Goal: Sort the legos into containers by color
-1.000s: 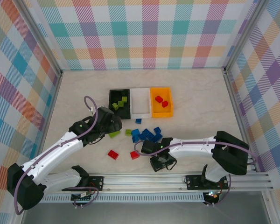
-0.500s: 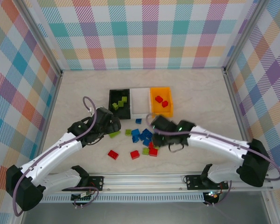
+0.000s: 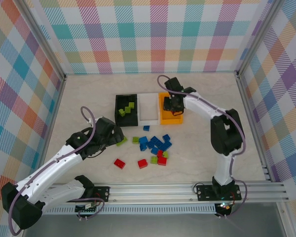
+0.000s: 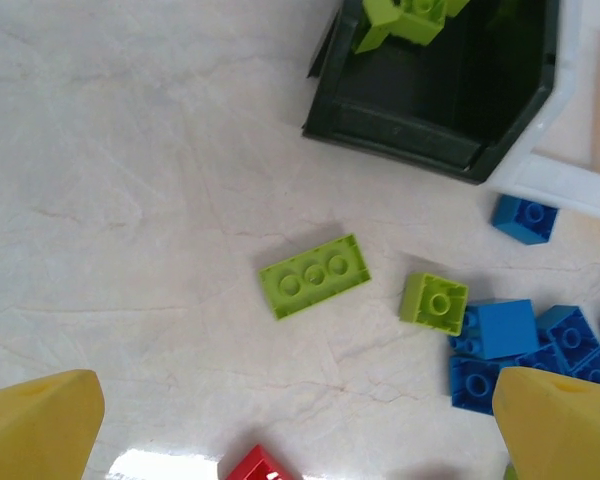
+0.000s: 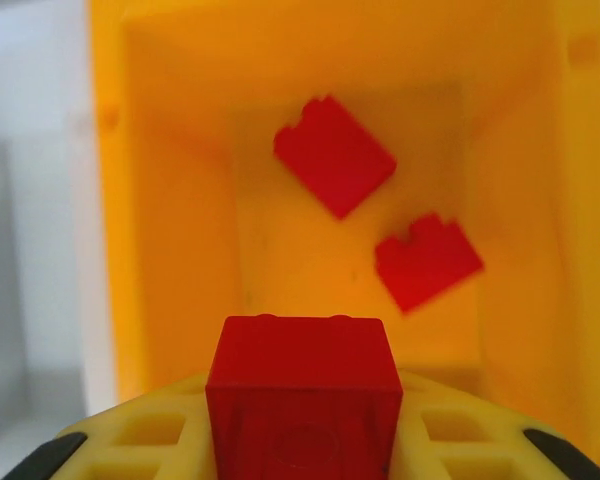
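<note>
Red plastic sits pinched in my right tool (image 5: 300, 448): one red brick (image 5: 300, 385), studs facing the far side, clamped between the yellow fingers. It hangs above the near end of the orange-yellow bin (image 5: 170, 250), and two red bricks (image 5: 334, 155) lie loose on the bin floor beyond it, apart from each other. The white bin (image 3: 149, 118) touches the orange one on its left, and the black bin (image 4: 410, 130) stands left of that, holding lime green bricks (image 4: 405, 15).

My left tool (image 4: 300, 425) is spread wide and holds nothing, well above the surface (image 3: 89, 98) just near of the black bin. Between its fingers and that bin lie a long lime brick (image 4: 313, 276) and, to its right, a small lime brick (image 4: 434, 302) touching a cluster of blue bricks (image 4: 505, 330). One lone blue brick (image 4: 525, 218) rests beside the white bin's near wall. Four more red pieces (image 3: 142, 163) lie nearer the arms.

That surface is pale, marbled and glossy. Pastel plaid walls (image 3: 153, 34) close it in on the left, right and far sides, and an aluminium rail (image 3: 187, 190) runs along the near edge.
</note>
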